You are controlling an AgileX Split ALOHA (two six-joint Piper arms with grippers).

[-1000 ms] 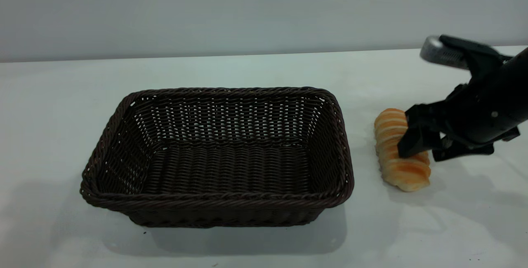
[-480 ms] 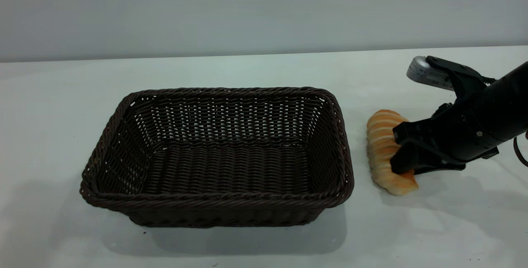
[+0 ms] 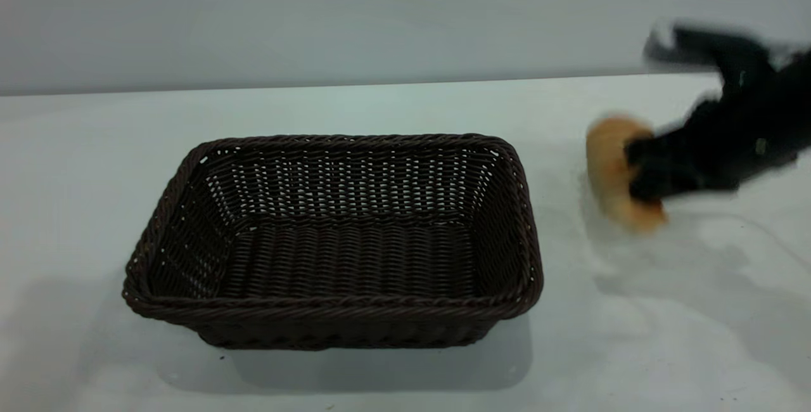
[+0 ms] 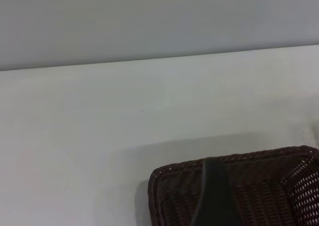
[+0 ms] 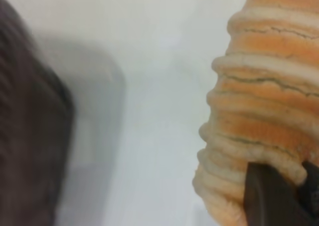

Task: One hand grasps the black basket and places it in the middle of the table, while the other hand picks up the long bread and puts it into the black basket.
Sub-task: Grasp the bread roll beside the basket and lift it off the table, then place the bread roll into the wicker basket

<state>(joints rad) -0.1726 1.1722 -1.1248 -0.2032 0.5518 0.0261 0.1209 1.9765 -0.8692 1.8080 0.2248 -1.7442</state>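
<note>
The black basket [image 3: 329,307] stands empty on the white table [image 3: 380,108], about mid-table. My right gripper [image 3: 640,171] is shut on the long bread [image 3: 608,165] and holds it above the table, to the right of the basket. In the right wrist view the ridged orange and cream bread [image 5: 269,111] fills the right side of the frame, with one black finger [image 5: 269,201] pressed against it and the basket's edge [image 5: 30,136] beside it. My left gripper is out of the exterior view. Its wrist view shows one dark finger [image 4: 212,196] in front of the basket's rim [image 4: 249,158].
The table's far edge [image 3: 380,85] meets a plain grey wall. White tabletop lies on all sides of the basket, with the arm's shadow [image 3: 665,272] to its right.
My right gripper has closed on the bread and lifted it off the table, up and slightly to the right. The basket has not moved.
</note>
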